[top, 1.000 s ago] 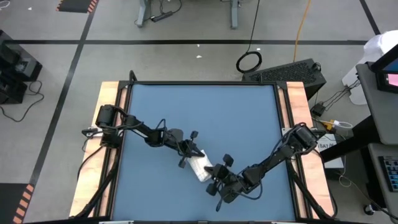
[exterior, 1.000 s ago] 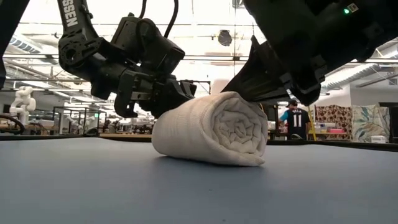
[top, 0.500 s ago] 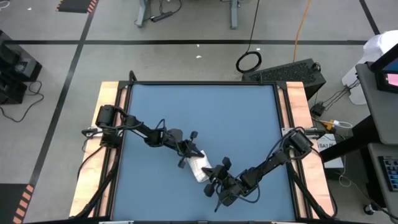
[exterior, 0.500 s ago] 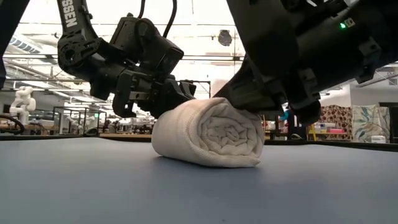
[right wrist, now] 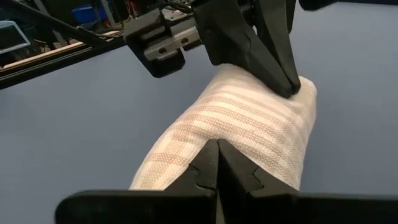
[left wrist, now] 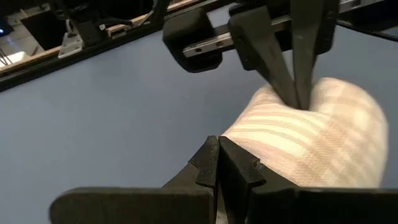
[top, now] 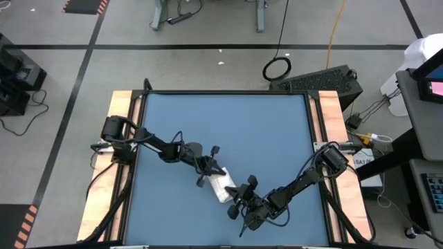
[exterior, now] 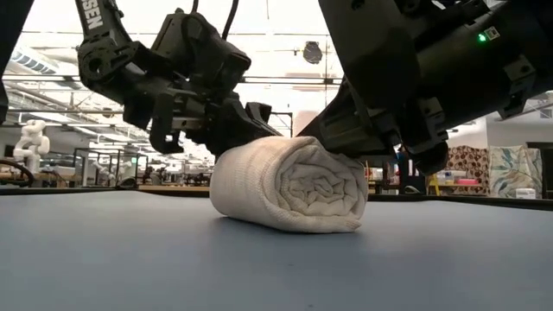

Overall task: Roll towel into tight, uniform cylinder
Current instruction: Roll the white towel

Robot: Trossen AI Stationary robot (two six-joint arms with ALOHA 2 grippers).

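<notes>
The white towel lies rolled up in a thick cylinder on the blue table, resting on its side. Its spiral end faces the low camera. My left gripper is shut at the roll's far-left end and also shows in the right wrist view. My right gripper is shut at the roll's near-right end and also shows in the left wrist view. My left gripper presses its shut fingertips on the roll's upper side at its far-left end, slanting down from the table's left. The roll lies on the table. My right gripper presses its shut fingertips on the roll's upper side at its near-right end, slanting down from the table's right. The cloth is dented in under the tips.
Bare blue table lies all around the roll. Wooden rails run along the table's left and right sides. The room with equipment and a person shows behind the table in the low view.
My right gripper has come down onto the roll's near end. The roll's near end is now a little lower and flatter than a second ago. The roll has stayed where it was.
</notes>
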